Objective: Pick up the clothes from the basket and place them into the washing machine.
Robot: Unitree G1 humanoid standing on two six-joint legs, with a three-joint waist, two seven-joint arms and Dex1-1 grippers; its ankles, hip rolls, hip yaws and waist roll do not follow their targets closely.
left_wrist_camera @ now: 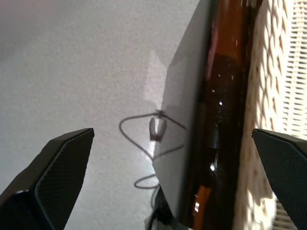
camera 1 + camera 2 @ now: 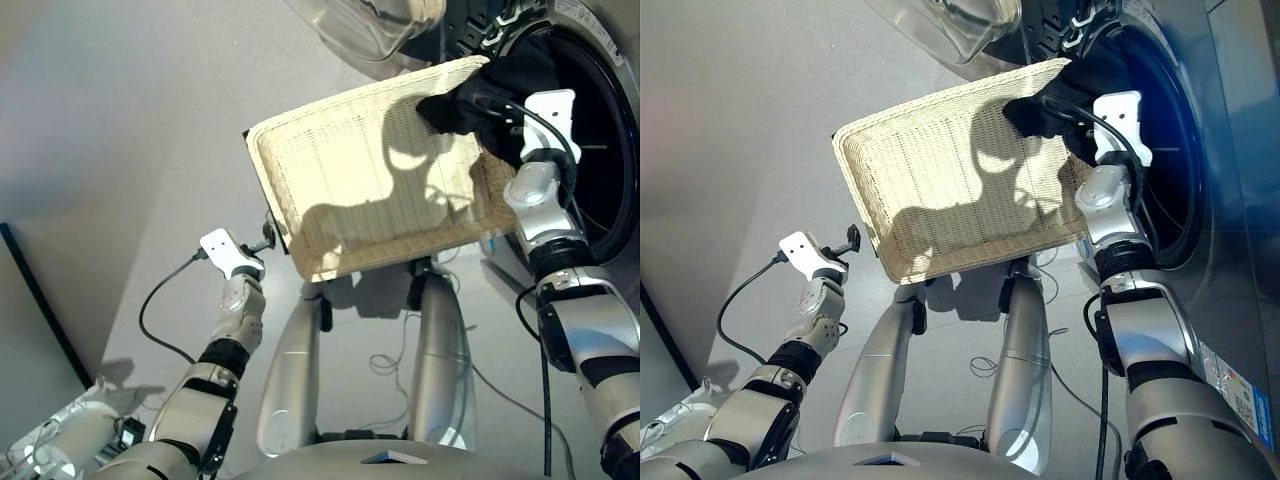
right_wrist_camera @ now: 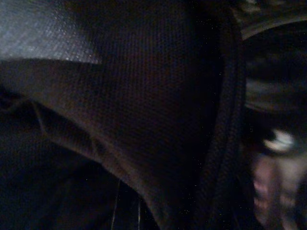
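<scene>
The right gripper (image 2: 480, 112) is buried in the black garment (image 2: 462, 102) at the basket's (image 2: 330, 160) far right corner, so I cannot tell how its fingers stand. That garment drapes over the corner rim toward the washing machine's (image 2: 1180, 150) drum hole, and the right wrist view shows mostly dark cloth. The basket's long axis runs left to right, its far right corner at the machine. The left gripper (image 1: 168, 182), jaws apart and holding nothing, hangs beside the basket's near left corner
</scene>
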